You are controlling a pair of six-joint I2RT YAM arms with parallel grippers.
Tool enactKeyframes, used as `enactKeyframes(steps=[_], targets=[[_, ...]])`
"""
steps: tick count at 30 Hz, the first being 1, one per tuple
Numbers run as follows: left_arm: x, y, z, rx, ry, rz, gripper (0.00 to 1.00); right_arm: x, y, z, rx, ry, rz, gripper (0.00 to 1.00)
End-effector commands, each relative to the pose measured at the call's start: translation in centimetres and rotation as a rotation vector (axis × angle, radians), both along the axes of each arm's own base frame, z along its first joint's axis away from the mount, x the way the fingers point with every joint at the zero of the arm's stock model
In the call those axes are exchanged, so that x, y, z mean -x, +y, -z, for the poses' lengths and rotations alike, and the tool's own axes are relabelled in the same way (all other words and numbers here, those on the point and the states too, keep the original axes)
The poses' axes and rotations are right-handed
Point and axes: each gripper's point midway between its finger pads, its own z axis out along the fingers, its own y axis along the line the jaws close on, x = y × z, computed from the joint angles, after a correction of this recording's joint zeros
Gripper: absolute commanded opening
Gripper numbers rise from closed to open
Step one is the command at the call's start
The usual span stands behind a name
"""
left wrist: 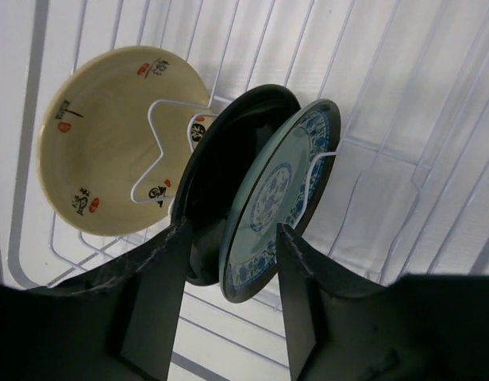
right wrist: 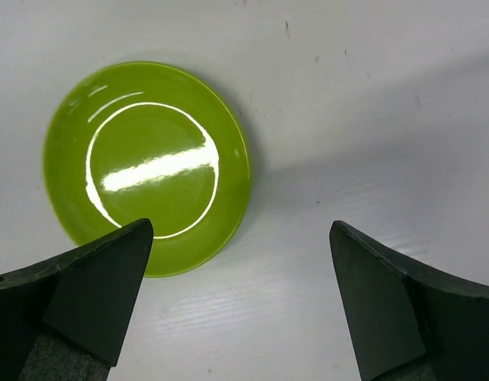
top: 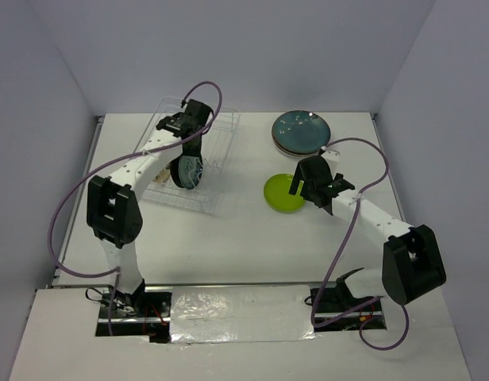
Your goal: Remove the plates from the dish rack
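Plates (left wrist: 272, 198) upright — edgewise in rack (left wrist: 403, 151)

Black plate (right wrist: 145, 163), blue-patterned plate (left wrist: 276, 190), tan plate (left wrist: 102, 135) bearing black marks.

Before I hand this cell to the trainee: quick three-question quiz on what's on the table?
1. True or false: the lime green round plate lies flat on the white table, outside the clear wire dish rack.
2. Which plate lies topmost at the table's far right? A) tan plate with red marks B) dark teal glazed plate C) blue-patterned plate
3. Fill in: the right arm's fingers are ____ (open/shut), with nothing between them.

Key: 1 true; 2 B; 3 open.
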Motion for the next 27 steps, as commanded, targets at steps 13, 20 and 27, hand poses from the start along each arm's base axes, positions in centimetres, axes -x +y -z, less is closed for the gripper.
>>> enactKeyframes(steps=[13,20,27], targets=[[0.8,0.7,2.3,-0.029,0.035,-0.040,0.09,0.2,0.6,-2.8,0.044,-0.050,-0.023,1.00],[1.3,1.6,-1.8,-0.153,-0.016,-0.035,0.00,0.2,0.9,-3.1,0.031,-0.067,-0.021,1.00],[2.8,0.8,-8.4,-0.193,-0.087,0.014,0.00,0.3,2.7,-4.1,-0.079,-0.112,-0.071,1.00]])
